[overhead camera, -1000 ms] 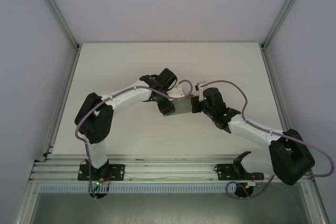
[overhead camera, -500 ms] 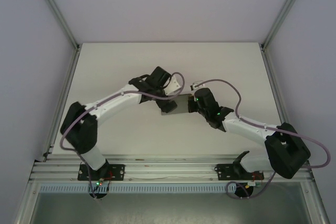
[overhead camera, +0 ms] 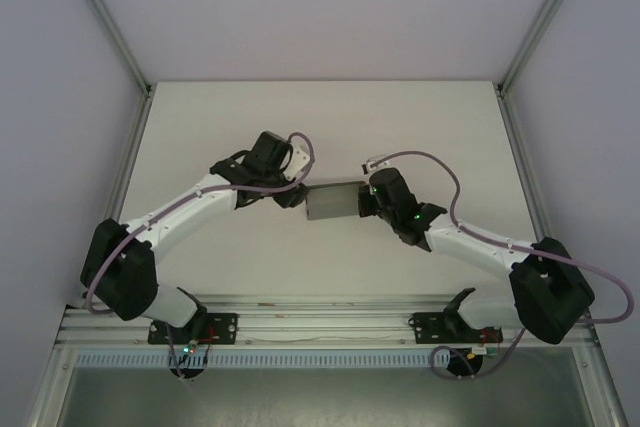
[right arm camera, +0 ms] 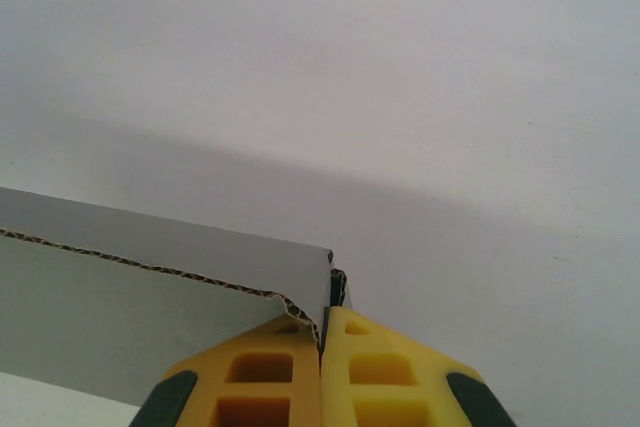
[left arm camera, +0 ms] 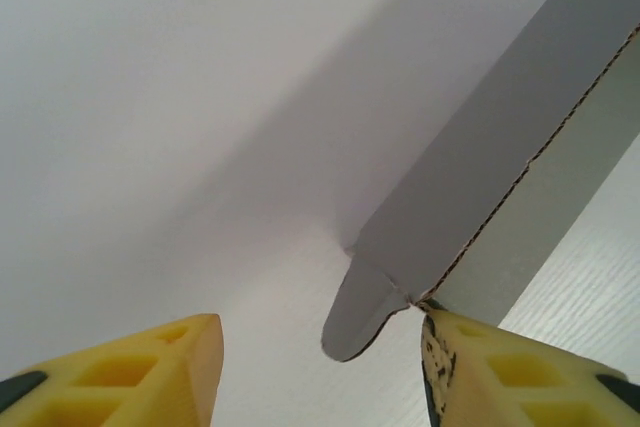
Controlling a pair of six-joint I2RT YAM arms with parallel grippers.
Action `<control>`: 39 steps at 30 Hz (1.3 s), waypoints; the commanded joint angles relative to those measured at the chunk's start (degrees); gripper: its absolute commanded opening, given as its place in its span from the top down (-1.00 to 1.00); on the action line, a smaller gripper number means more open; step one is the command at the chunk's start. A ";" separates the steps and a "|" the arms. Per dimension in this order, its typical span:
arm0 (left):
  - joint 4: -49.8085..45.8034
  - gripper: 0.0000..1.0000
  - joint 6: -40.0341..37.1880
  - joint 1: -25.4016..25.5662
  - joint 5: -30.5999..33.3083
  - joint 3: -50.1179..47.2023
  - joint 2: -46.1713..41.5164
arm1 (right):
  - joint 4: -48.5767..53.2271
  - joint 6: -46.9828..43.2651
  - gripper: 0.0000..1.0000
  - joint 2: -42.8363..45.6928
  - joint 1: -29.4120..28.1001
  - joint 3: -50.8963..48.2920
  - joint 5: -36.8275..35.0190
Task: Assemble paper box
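– Half done, would you say?
– Roughly. The left gripper (left arm camera: 320,335) stands released, and the rounded flap (left arm camera: 358,315) of the plain grey thin-cardboard paper box (overhead camera: 332,202) hangs untucked between its fingers. The right gripper (right arm camera: 322,325) pinches the box's wall. I judge the flaps remain.

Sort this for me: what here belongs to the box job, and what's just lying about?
Job: paper box; right end effector, pinching its edge; left end effector, open beside it.
Just there: table; frame rail; arm cable.
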State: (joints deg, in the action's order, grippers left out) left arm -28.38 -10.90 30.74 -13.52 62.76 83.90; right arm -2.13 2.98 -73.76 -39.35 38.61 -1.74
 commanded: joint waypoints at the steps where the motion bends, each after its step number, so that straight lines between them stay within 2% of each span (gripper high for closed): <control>1: 0.58 0.00 -0.05 0.22 -2.33 0.46 1.21 | 8.52 0.68 1.00 -1.03 -0.47 0.37 1.14; 7: 1.23 0.23 0.23 0.24 -4.37 1.94 3.35 | 8.86 0.80 1.00 -0.93 -0.57 0.80 1.73; 10: 0.85 0.64 2.20 0.23 -4.43 3.01 4.14 | 9.80 1.22 1.00 -1.36 -0.59 1.46 1.72; 11: 0.39 0.68 3.07 0.24 -4.30 3.25 4.16 | 10.28 1.30 1.00 -1.52 -0.55 1.64 1.74; 18: -1.16 0.73 10.12 0.35 -4.82 3.19 3.29 | 12.20 2.14 1.00 -2.42 -0.65 2.66 1.57; 22: -1.12 0.73 16.34 0.46 -8.22 3.40 3.22 | 14.27 2.55 1.00 -3.59 -1.97 3.89 -0.72; 26: -1.82 1.00 23.28 0.46 -8.72 2.96 3.56 | 16.60 4.15 1.00 -4.98 -3.34 5.20 -3.33; 31: -6.95 1.00 27.13 0.45 -7.84 5.80 5.16 | 18.13 5.79 1.00 -5.92 -4.84 5.94 -5.06; 35: -10.84 0.99 28.97 0.46 -10.32 8.37 6.42 | 19.23 6.43 1.00 -5.79 -6.11 6.12 -7.26; 39: -16.52 0.92 31.31 0.28 -9.25 12.85 8.85 | 20.06 8.10 1.00 -5.73 -6.49 6.19 -8.20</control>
State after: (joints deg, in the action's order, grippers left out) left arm -39.64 17.04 30.70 -20.80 71.90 91.26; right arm 9.06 8.84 -77.65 -44.73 45.76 -10.79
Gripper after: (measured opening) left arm 0.048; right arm 0.049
